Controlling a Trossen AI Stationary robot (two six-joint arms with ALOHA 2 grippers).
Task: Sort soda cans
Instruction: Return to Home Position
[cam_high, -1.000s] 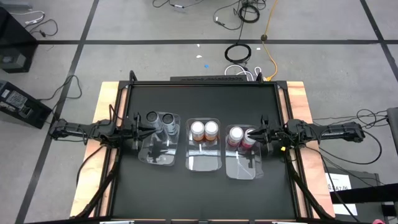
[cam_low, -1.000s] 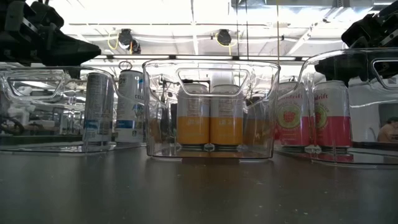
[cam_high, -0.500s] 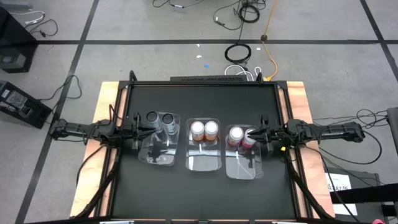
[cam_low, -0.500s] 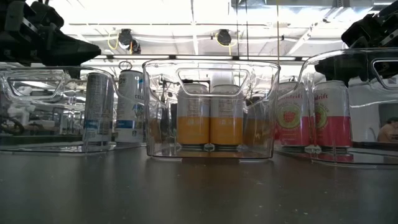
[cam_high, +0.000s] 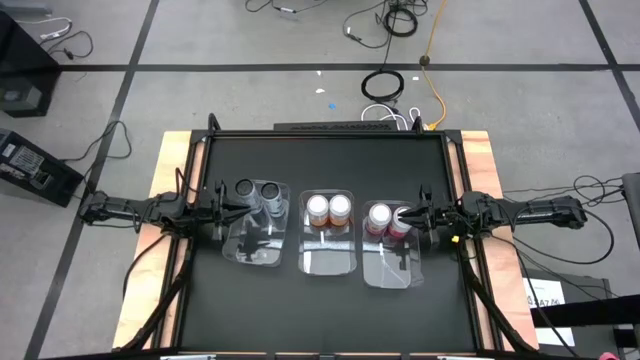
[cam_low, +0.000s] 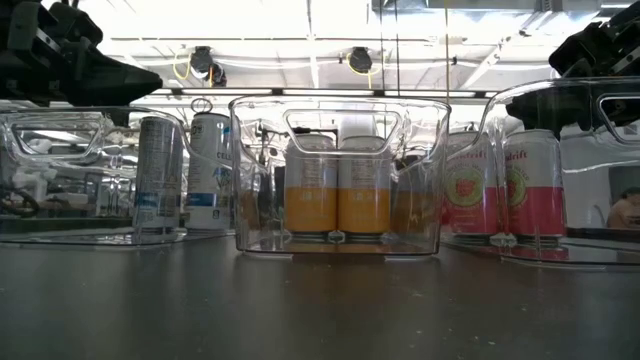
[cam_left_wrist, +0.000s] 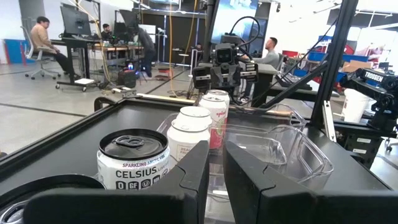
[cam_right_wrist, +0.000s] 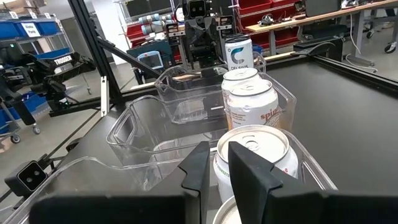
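Observation:
Three clear bins stand side by side on the black table, each with two soda cans upright at its far end. The left bin (cam_high: 255, 248) holds two silver and white cans (cam_high: 256, 189) (cam_low: 158, 175). The middle bin (cam_high: 328, 262) holds two orange cans (cam_high: 328, 208) (cam_low: 338, 188). The right bin (cam_high: 390, 270) holds two pink-red cans (cam_high: 379, 215) (cam_low: 500, 185). My left gripper (cam_high: 232, 205) (cam_left_wrist: 216, 168) hovers level over the left bin's left rim, slightly open and holding nothing. My right gripper (cam_high: 406, 215) (cam_right_wrist: 219, 165) hovers level just above the pink-red cans, slightly open and holding nothing.
The near halves of all three bins hold nothing. A raised black frame (cam_high: 330, 133) runs along the table's edges. Cables (cam_high: 385, 85) lie on the floor beyond the far edge. People sit at desks (cam_left_wrist: 46, 37) in the room behind.

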